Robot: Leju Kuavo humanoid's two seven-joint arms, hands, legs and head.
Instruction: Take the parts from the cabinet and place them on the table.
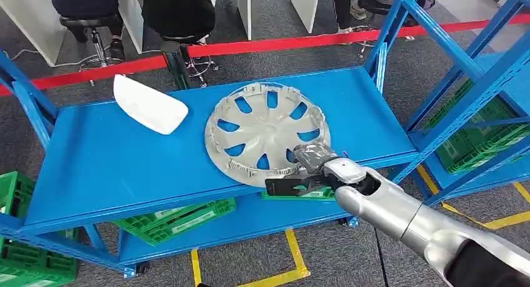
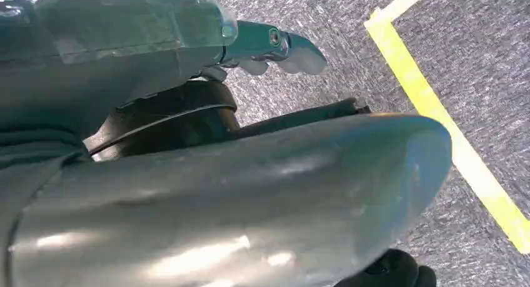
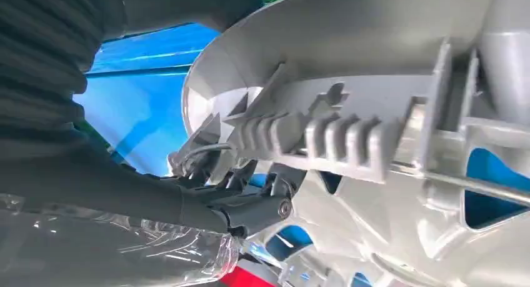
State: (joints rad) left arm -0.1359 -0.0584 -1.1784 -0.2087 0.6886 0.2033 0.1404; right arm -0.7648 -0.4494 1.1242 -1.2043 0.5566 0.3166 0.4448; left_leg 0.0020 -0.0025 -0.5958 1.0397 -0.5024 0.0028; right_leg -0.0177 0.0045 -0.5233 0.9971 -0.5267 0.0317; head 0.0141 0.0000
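Right hand [image 1: 312, 165] grips the hubcap [image 1: 265, 132] at the front edge of the blue shelf [image 1: 106, 168].

The shelf is part of a blue metal rack standing on grey carpet marked with yellow tape [image 1: 294, 262]; a red barrier [image 1: 262, 46] runs behind it, and people sit on stools beyond. The silver hubcap lies on the shelf, its near rim overhanging the front edge — there the right hand's fingers [image 3: 250, 206] are clamped on the rim, thumb below, dark fingers over the ribbed inner side. A white part [image 1: 149, 104] lies well apart, toward the shelf's left rear. Green crates [image 1: 178, 218] sit on the lower shelf and on the rack to the right; their contents cannot be made out. The left hand [image 2: 275, 46] hangs over the carpet — its fingers' state cannot be told.
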